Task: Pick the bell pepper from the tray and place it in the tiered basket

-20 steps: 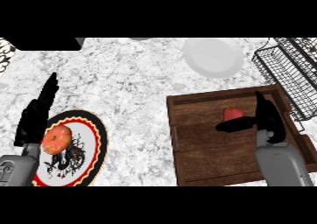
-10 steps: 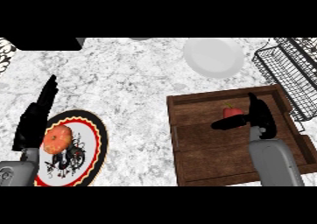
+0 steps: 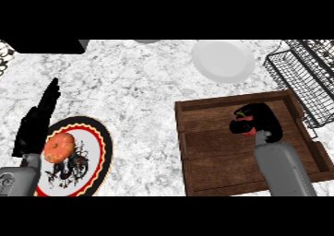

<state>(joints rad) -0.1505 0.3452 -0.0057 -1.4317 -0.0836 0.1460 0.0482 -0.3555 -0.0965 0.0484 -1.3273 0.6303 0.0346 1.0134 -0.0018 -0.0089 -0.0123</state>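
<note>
The brown wooden tray [image 3: 217, 154] lies near right, its far-right corner just beside the black wire tiered basket [image 3: 307, 76], with bare marble counter [image 3: 129, 83] to its left. The right hand [image 3: 261, 120] curls round the red bell pepper [image 3: 246, 118] at the tray's far half, hiding its long axis. The left hand [image 3: 37, 124] rests straight-fingered at near left.

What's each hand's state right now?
Left hand: open, fingers straight, holding nothing.
Right hand: shut on the red bell pepper, over the brown wooden tray.
</note>
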